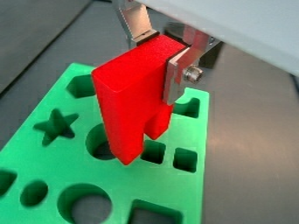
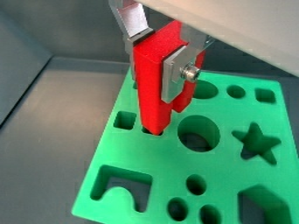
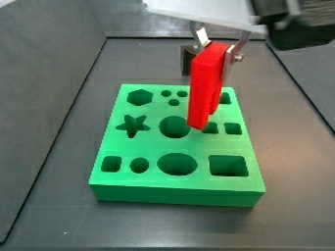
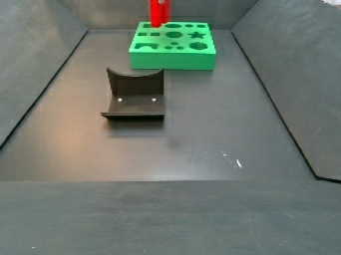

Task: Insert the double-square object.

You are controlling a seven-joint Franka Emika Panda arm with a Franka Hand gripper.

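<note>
My gripper [image 1: 158,59] is shut on the upper end of the double-square object [image 1: 122,96], a bright red tall block held upright with its two prongs pointing down. It also shows in a wrist view [image 2: 149,83] and in both side views [image 3: 206,86] [image 4: 158,11]. The block hangs over the green board [image 3: 144,172], which has several shaped holes. The prong tips are a little above the board's top, by the pair of small square holes [image 1: 184,159]. They have not entered yet. The silver fingers [image 2: 176,77] clamp the block's sides.
The green board [image 4: 173,45] sits at the far end of the dark floor. The dark fixture [image 4: 134,95] stands on the floor well in front of it. Low dark walls [image 4: 40,90] slope up on both sides of the floor.
</note>
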